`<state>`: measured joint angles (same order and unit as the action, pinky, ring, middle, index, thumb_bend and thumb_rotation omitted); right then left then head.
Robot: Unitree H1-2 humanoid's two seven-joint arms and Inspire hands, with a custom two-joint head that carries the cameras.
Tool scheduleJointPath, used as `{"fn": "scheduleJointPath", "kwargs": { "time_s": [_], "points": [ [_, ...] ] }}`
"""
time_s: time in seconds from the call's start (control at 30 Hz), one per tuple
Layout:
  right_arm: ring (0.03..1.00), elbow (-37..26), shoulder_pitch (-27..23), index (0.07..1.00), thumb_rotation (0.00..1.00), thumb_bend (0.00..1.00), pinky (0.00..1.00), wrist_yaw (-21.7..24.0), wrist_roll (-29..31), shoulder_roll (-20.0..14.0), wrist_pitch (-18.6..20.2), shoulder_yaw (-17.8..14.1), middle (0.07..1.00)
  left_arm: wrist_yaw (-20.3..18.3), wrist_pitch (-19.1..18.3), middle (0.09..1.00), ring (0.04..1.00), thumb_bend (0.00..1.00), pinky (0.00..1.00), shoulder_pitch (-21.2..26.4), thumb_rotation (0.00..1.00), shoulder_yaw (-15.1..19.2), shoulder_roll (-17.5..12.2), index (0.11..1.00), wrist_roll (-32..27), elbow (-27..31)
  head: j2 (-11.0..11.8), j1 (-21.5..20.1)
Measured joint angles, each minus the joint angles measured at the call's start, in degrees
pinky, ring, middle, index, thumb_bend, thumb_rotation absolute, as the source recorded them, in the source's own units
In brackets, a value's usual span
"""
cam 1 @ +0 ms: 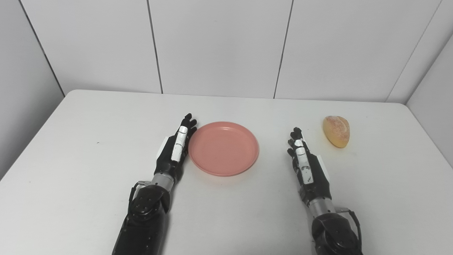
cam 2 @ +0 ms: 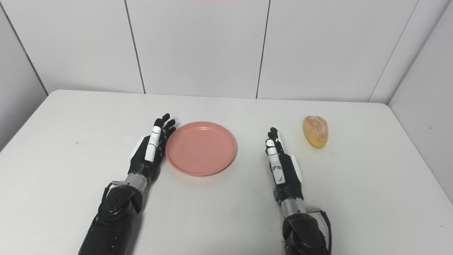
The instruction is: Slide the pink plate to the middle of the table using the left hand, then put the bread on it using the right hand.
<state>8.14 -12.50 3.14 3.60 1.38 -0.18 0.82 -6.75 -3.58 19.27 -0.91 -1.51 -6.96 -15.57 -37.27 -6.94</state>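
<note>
Beside the pink plate, left hand & right hand lie open w/ nothing held; bread looks light & squishy, so grab its sides softly.

left robot hand flat, right robot hand flat

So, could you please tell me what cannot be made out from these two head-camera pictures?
- Whether the left hand actually touches the pink plate: in both views the hand stands edge-on against the rim, hiding any gap.
- The palms of the left hand and the right hand: turned away from both cameras.
- The underside of the bread: hidden by the bread itself.
- The near edge of the table: cut off by the bottom of both pictures.
</note>
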Motion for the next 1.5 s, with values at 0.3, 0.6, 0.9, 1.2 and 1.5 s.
{"fn": "scheduleJointPath", "kwargs": {
  "time_s": [0.3,0.6,0.9,1.2,1.5],
  "points": [
    [1.000,1.0,-0.4,1.000,0.92,0.73,1.00,-0.7,-1.1,0.5,-0.7,0.5,1.000,-1.8,0.0,0.989,0.988,0.73,0.99,-0.9,1.00,-0.4,0.1,0.990,-1.2,1.0,-0.4,-2.1],
    [1.000,1.0,-0.5,1.000,0.92,0.71,1.00,-0.7,-1.3,1.1,-0.7,0.8,1.000,-2.6,-1.1,1.000,1.000,0.70,1.00,-1.2,1.00,-1.6,-0.1,1.000,-1.9,1.9,-0.4,-2.4],
    [1.000,0.9,-0.5,0.998,0.91,0.71,1.00,-0.8,-2.2,1.0,-0.7,1.1,1.000,-3.4,-1.8,1.000,1.000,0.72,1.00,-2.2,1.00,-2.3,0.6,1.000,-1.9,3.2,-0.4,-2.3],
    [1.000,0.7,-0.5,0.994,0.92,0.71,1.00,-1.2,-2.7,1.1,-0.7,1.3,1.000,-2.6,-0.1,1.000,1.000,0.69,1.00,-2.1,1.00,-1.9,1.7,1.000,-1.2,2.1,-0.1,-3.0],
    [1.000,0.9,-1.6,1.000,0.94,0.66,1.00,-1.9,-4.9,0.0,-3.9,1.4,1.000,-1.7,5.2,1.000,1.000,0.64,1.00,0.7,1.00,-1.1,1.7,1.000,0.9,-3.7,0.2,-3.8]
  ]
}}
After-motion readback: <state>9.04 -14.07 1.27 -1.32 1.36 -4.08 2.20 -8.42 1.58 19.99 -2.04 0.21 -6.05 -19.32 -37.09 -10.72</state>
